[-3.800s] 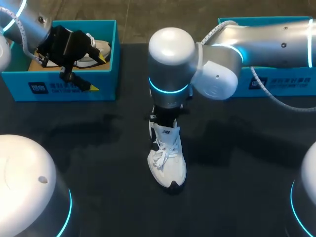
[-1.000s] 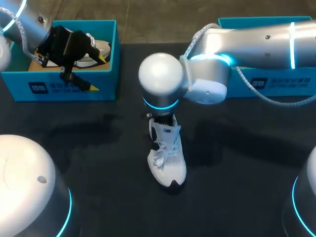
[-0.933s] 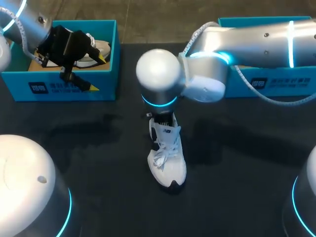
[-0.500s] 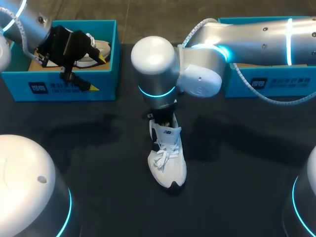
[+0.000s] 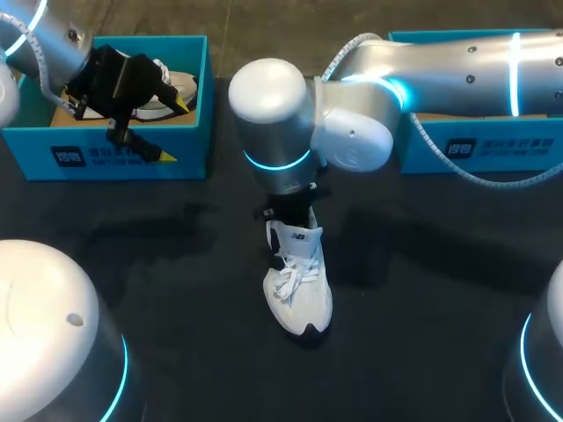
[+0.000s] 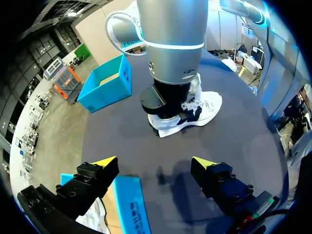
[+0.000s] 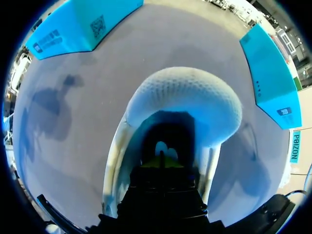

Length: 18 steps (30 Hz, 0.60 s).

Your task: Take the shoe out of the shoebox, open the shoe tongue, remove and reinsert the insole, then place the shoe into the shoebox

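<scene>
The dark desk (image 5: pixel 176 290) carries the left shoebox (image 5: pixel 132 160) and the right shoebox (image 5: pixel 493 151), both blue, at its far side. My right arm (image 5: pixel 457 66) reaches in over the right one and bends straight down onto the white shoe (image 5: pixel 301 290), which stands mid-desk, toe nearward. The right end effector (image 7: pixel 163 160) is sunk in the shoe's opening, tips drawn together; whether it pinches anything I cannot tell. The left end effector (image 6: pixel 153 163) hangs spread wide and empty over the left shoebox's near wall
</scene>
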{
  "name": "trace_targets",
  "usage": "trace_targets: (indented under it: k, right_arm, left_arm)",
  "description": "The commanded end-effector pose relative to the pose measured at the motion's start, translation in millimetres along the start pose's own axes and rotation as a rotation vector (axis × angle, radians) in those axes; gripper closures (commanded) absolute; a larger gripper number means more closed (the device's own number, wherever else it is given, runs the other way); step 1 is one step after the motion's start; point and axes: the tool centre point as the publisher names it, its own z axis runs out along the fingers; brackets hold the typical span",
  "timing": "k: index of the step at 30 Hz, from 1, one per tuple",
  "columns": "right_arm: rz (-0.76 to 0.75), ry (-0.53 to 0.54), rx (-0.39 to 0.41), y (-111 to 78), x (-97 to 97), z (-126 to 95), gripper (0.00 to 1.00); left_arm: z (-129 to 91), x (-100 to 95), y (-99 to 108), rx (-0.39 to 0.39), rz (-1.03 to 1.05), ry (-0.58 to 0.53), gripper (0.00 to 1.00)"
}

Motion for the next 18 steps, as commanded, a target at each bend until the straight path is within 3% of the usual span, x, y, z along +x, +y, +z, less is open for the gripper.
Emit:
trace_targets:
  k: [1,8,18]
  right_arm:
    - [-0.001,0.001,-0.013,-29.8,1.3,10,1.00]
    - [-0.021,0.002,0.022,-24.1,-3.9,-10,1.00]
    - [-0.047,0.034,0.055,-13.1,-10.6,-17,1.00]
  left_arm:
    - [-1,0.6,-1,-0.003,0.000,0.001,0.00]
    - [-1,0.6,-1,-0.003,0.000,0.001,0.00]
    - [-1,0.6,-1,-0.003,0.000,0.001,0.00]
